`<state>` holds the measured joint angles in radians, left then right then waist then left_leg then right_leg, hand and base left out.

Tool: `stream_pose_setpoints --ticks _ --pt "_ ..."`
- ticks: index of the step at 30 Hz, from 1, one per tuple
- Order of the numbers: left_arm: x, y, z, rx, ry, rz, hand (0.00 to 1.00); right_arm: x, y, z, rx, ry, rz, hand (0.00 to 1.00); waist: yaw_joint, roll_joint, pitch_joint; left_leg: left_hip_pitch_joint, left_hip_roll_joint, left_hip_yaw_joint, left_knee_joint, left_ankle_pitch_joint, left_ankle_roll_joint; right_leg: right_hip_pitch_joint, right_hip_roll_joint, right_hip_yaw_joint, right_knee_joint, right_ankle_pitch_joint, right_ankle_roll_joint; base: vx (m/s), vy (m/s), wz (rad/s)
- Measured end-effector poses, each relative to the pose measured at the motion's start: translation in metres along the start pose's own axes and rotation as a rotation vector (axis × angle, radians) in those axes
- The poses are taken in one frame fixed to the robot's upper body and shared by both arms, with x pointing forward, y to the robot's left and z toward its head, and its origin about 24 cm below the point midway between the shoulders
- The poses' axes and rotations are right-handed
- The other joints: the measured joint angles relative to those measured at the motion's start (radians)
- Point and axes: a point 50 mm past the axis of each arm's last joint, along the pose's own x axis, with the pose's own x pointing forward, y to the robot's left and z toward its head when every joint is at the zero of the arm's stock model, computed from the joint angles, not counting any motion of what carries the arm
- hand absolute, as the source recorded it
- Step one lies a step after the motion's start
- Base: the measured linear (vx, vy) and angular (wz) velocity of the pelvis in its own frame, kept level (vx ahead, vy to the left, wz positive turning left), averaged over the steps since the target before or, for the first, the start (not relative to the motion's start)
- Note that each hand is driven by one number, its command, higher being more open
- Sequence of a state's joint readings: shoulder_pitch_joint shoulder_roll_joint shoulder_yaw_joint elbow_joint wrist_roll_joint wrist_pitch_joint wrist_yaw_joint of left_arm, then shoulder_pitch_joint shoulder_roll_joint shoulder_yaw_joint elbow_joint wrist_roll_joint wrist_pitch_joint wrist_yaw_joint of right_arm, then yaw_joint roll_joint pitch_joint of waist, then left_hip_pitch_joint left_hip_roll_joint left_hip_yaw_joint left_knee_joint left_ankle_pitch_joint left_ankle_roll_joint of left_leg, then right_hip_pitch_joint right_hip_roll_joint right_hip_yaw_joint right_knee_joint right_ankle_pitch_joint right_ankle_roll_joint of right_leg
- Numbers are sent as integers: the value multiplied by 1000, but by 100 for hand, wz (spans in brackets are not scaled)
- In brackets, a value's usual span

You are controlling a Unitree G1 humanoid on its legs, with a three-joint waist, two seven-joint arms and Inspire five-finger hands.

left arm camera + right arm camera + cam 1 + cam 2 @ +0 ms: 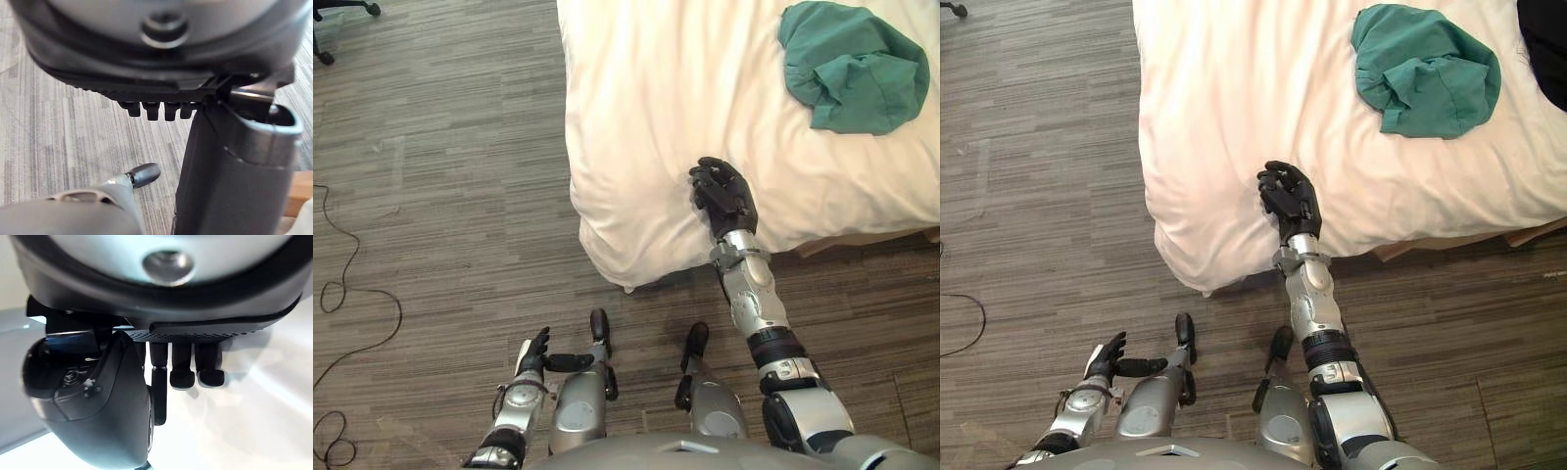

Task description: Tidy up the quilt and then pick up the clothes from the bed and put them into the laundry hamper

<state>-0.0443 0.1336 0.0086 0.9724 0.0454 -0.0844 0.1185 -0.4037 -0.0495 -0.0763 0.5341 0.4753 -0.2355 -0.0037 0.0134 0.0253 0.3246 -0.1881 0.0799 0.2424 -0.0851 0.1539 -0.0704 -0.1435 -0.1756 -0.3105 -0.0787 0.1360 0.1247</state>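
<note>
At the far left, the wheeled foot of a chair (342, 12) stands on the striped grey floor (440, 196). The left hand (536, 351) hangs low over that floor, well apart from the bed, its fingers (156, 110) relaxed and its thumb held out sideways, holding nothing. The white quilt (656, 88) covers the bed, and its near corner droops over the edge toward the floor. The right hand (724, 194) rests over the quilt near that near edge, its fingers (182, 374) loosely bent with the tips free of the cloth. Further right, well apart from the hand, a crumpled green garment (850, 67) lies on top of the quilt. A dark thing (1542, 49) shows at the bed's right side, too cut off to identify.
</note>
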Motion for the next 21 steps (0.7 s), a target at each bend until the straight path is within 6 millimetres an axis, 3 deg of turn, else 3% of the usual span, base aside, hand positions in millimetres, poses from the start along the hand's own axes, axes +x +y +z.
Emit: stream_pose_setpoints --ticks 2,4,6,7,8,9,10,12,13,16,18,20,21 --pt "1 4 0 -16 4 8 100 -8 -6 -14 77 32 -67 0 -23 -17 -2 25 -2 19 0 -16 0 14 -2 18 0 0 0 27 26 -24" --pt "2 9 2 -34 -1 22 100 -25 -24 -35 152 96 -189 0 -35 -36 -12 44 0 38 0 -30 -7 22 -2 38 -1 -1 0 44 15 -29" --pt "2 13 2 -49 -2 29 100 -61 -69 -71 208 256 -426 0 -49 -52 -22 60 2 64 0 -43 -7 23 -2 56 -1 -3 -2 75 7 -36" --pt "2 11 3 -57 -1 26 100 -95 -103 -89 214 362 -601 0 -51 -54 -23 71 2 81 -1 -52 -8 24 -2 70 -1 -5 -3 84 7 -36" --pt "2 11 2 -67 0 24 100 -116 -120 -97 214 421 -687 0 -52 -52 -23 76 3 89 -1 -56 -9 24 -3 72 0 -6 -4 108 4 -45" --pt "1 9 -1 -89 10 21 100 -173 -151 -112 202 550 -872 0 -59 -47 -25 93 8 112 -1 -61 -7 26 -2 90 0 -11 -3 130 -7 -42" --pt "0 10 -4 -102 19 26 100 -194 -160 -115 192 593 -929 0 -61 -45 -26 105 10 125 -1 -64 -9 30 0 100 0 -12 -3 137 -13 -59" --pt "-3 13 -14 -128 49 43 100 -272 -185 -116 142 712 -1099 0 -86 -43 -28 176 25 179 -3 -85 -28 70 9 125 0 -16 1 134 -29 -69" --pt "-4 14 -16 -136 52 48 100 -292 -189 -115 125 746 -1136 100 -96 -39 -33 200 34 195 -4 -93 -33 85 18 126 0 -16 1 97 -41 -58" --pt "-4 12 -16 -144 47 41 100 -321 -189 -115 61 855 -1141 100 -105 -31 -66 246 45 242 0 -110 -47 96 38 150 4 -26 -7 30 -52 -52" --pt "-5 3 -15 -158 46 22 100 -314 -181 -123 42 905 -1050 100 -104 -27 -68 260 54 242 50 -141 -48 89 38 178 57 -58 -15 -2 -34 -44" --pt "-9 -7 -20 -177 60 -4 100 -297 -171 -130 18 932 -920 100 -86 -28 -82 200 87 160 273 -249 -49 48 27 216 145 -94 -16 -72 21 -59" --pt "-12 -15 -26 -195 79 -21 100 -281 -167 -131 13 918 -845 100 -68 -17 -91 122 120 46 533 -349 -60 17 28 252 202 -117 -22 -132 77 -84"
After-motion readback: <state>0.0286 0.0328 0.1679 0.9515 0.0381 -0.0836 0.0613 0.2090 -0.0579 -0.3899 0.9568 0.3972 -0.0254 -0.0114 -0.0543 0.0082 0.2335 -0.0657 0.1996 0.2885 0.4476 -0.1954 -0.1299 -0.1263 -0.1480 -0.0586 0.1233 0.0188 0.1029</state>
